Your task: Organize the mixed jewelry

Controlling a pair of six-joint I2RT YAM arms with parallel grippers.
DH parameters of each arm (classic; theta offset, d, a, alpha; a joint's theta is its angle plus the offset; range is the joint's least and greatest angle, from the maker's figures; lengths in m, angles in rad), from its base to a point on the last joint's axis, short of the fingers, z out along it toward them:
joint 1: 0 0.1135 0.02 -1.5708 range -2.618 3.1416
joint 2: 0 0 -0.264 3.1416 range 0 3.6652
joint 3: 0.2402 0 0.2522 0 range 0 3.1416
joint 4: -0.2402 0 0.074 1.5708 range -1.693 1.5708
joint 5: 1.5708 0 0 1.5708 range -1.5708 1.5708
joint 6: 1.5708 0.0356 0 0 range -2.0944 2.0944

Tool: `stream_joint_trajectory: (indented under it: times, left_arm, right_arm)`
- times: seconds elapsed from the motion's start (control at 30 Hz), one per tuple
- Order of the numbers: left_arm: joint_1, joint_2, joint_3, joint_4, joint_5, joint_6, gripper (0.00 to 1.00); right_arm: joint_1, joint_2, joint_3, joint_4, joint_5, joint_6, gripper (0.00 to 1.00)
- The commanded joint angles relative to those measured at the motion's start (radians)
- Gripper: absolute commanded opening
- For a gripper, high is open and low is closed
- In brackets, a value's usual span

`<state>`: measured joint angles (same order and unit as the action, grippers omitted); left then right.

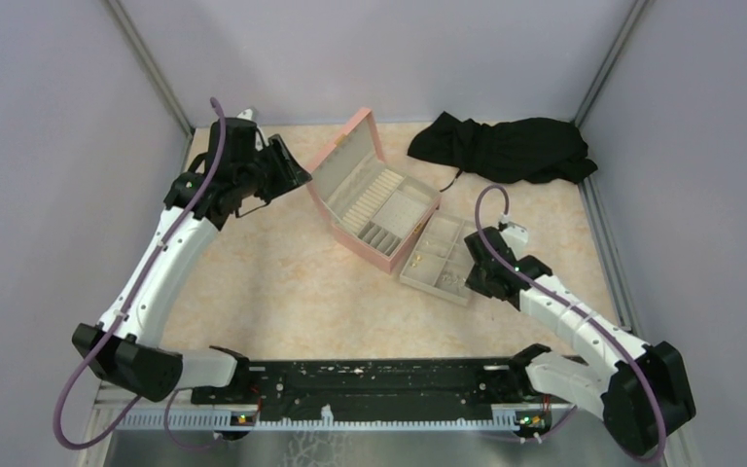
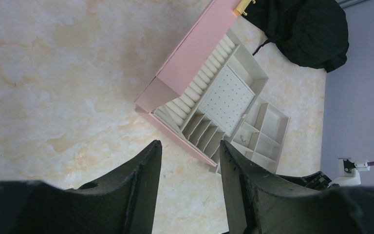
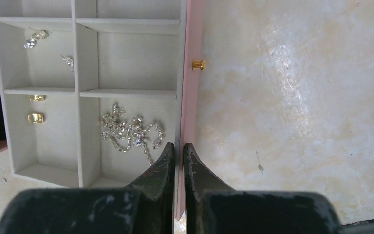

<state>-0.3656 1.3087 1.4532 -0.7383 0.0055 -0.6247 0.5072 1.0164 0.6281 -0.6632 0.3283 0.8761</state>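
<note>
The mixed jewelry lies in the beige tray (image 3: 88,73). A silver chain (image 3: 129,131) fills one near compartment, two gold rings (image 3: 35,117) sit in the one beside it, and small silver pieces (image 3: 35,39) lie further back. My right gripper (image 3: 178,145) is shut on the tray's pink front wall (image 3: 193,97), just below its gold knob (image 3: 198,64). In the top view the tray (image 1: 438,255) sits right of the open pink box (image 1: 370,195), with the right gripper (image 1: 474,275) at its right edge. My left gripper (image 1: 292,175) hovers open and empty left of the box.
A black cloth (image 1: 506,148) lies bunched at the back right by the wall. The pink box (image 2: 199,53) stands open with its lid raised, showing ring rolls and narrow slots. Grey walls enclose the table on three sides.
</note>
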Motion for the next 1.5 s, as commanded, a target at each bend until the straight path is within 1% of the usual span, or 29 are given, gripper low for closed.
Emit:
stream_joint_trajectory:
  times: [0.0,0.37,1.0,1.47]
  left_arm:
    - [0.029,0.016,0.028,-0.004,0.061,0.033,0.54]
    - [0.073,0.03,-0.007,0.016,0.111,0.026,0.54]
    - [0.094,0.055,-0.048,0.057,0.168,0.014,0.54]
    - [0.1,0.074,-0.057,0.074,0.185,0.01,0.54]
  right_arm:
    - [0.014,-0.044,0.052,0.117,0.08,0.015,0.0]
    - [0.031,-0.089,0.053,0.12,0.124,0.029,0.0]
    - [0.066,-0.145,0.025,0.132,0.11,0.026,0.0]
    - [0.074,-0.164,0.012,0.072,0.145,0.077,0.0]
